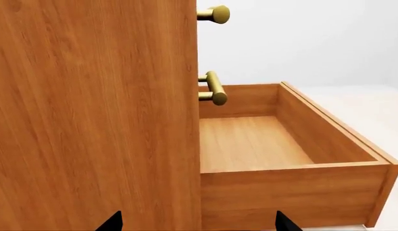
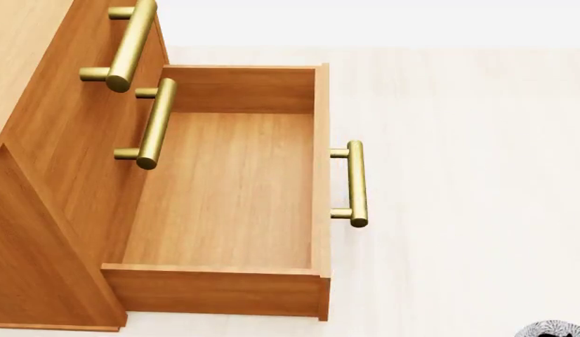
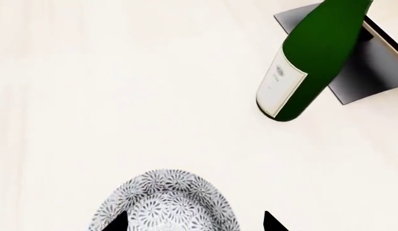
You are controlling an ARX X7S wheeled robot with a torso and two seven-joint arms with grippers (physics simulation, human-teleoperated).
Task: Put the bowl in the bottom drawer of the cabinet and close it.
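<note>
The bowl (image 3: 165, 202) sits on the tabletop (image 3: 89, 96) at the lower edge of the right wrist frame, between the right fingers (image 3: 191, 221), spread and empty, far nearer than the left fingers (image 1: 197, 222), also spread, by the open drawer (image 2: 225, 189).

Bottom drawer (image 2: 225, 189) pulled out of cabinet (image 2: 56, 232); bowl (image 2: 557, 330) well right.

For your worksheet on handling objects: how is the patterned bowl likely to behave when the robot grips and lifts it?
The bowl looks rigid and glazed, so probably slippery against the fingers. Its round shape suggests a rim pinch suits it best. It looks like ceramic, so likely breakable if dropped.
</note>
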